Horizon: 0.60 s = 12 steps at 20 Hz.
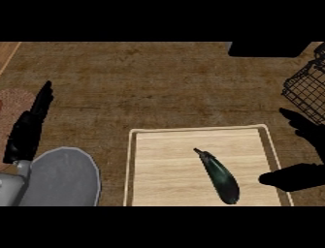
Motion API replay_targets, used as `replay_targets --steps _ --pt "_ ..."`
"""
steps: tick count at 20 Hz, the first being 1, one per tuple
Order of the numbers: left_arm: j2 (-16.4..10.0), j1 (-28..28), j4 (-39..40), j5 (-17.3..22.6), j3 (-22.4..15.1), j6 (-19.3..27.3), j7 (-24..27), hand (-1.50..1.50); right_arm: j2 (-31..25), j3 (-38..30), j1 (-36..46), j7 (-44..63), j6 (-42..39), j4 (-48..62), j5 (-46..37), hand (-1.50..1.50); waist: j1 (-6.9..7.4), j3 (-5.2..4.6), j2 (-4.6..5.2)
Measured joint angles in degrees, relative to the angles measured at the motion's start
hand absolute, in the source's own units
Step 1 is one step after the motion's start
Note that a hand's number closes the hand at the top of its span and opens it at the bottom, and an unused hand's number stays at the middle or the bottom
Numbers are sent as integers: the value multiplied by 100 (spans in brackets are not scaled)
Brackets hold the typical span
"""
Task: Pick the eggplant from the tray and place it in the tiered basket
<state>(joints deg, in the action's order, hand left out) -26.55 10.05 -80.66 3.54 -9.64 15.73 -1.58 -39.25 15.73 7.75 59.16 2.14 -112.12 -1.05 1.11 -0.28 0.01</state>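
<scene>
My left hand (26, 128) stands at the left side, its fingers straight and close together, pointing far and slightly right. Its grey forearm (63, 178) comes in from the near left corner. My right hand (324, 147) shows at the right edge, open. Its fingers stretch toward the far left, and the thumb (294, 177) is spread well apart from them, pointing left.

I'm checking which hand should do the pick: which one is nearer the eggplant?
Right. The right hand is open at the right rim of the tray, its thumb pointing toward the eggplant. The left hand rests open, well left of the tray.
</scene>
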Motion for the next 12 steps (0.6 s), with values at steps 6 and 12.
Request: replay_targets --steps 6,12 --pt "-13 39 -71 -13 17 -114 -84 0 11 439 1207 672 -518 441 513 -150 82 8 14" --pt "51 95 -37 -53 41 -131 -117 0 340 898 1989 985 -626 1271 726 -150 73 9 19"
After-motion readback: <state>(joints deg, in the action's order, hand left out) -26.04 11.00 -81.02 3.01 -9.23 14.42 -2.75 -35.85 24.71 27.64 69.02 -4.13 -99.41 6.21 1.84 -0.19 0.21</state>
